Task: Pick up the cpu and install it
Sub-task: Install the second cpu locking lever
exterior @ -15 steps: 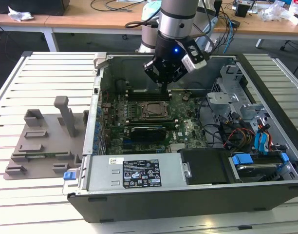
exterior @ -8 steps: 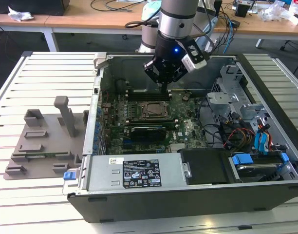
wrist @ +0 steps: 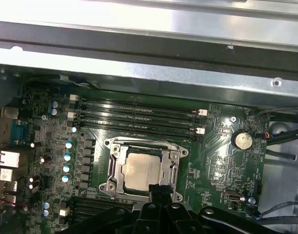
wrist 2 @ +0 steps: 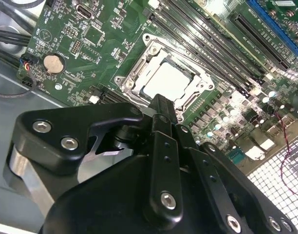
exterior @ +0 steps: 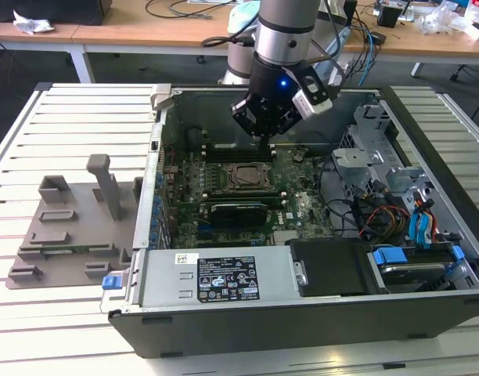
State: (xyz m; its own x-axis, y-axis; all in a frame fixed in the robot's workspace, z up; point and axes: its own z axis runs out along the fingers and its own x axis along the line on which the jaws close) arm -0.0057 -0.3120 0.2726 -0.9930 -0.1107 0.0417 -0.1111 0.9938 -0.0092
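Cpu (wrist: 141, 170) sits in the metal-framed socket (wrist: 115, 168) on the motherboard (wrist: 217, 141). End effector (exterior: 264, 131) hovers above it; it is shut.

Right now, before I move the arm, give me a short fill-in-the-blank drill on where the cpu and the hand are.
1. The cpu lies inside the metal frame of the ____ on the green board.
2. The hand hangs above the open computer ____.
3. In both wrist views the round coin ____ sits on the green board, apart from the cpu.
4. The hand is carrying ____.

Missing words: socket; case; battery; nothing
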